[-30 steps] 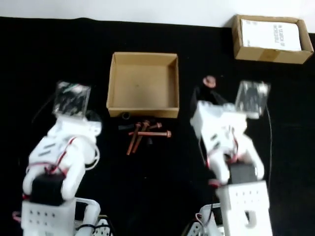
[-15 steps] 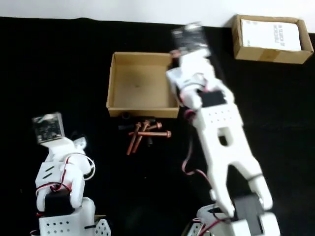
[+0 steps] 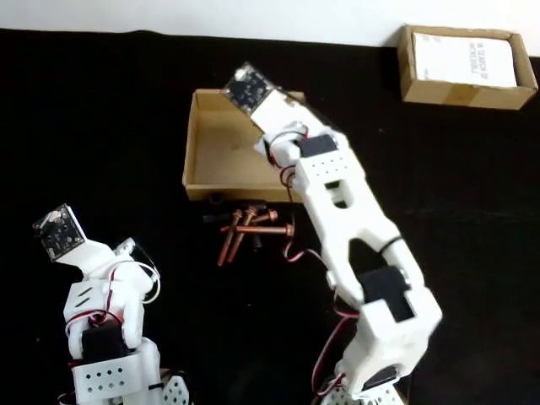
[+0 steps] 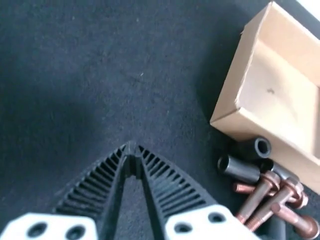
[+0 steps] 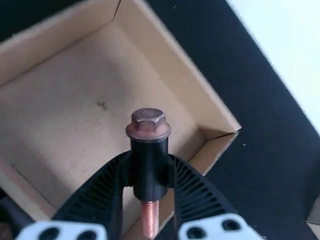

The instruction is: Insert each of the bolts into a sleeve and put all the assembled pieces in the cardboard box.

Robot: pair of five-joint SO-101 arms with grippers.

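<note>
- Big swing of the right arm since a second ago: from a folded pose to the right of the cardboard box (image 3: 221,143) to a long reach over the box's right side.
- Pull-back of the left arm over the same second, down toward its base at the near-left of the black table (image 3: 101,126).
- Right gripper (image 5: 149,165) clamped on the black sleeve (image 5: 148,150) of one assembled piece, with the copper bolt (image 5: 148,125) through it: head on the upper end, threaded tip poking out below, all hanging above the box floor.
- Left gripper (image 4: 131,150) closed on nothing, tips meeting, over bare table.
- Loose bolts (image 3: 245,229) and loose sleeves (image 4: 239,169) heaped just in front of the box's near wall, not yet paired.
- Step in hand, by the look of it: dropping off the first finished piece.
- To do it well: lower toward the floor before letting go, since a high drop could jar the bolt out of the sleeve.
- Release nearer the box's middle than its right wall.
- Open fully, then lift straight up so the piece does not drag along.
</note>
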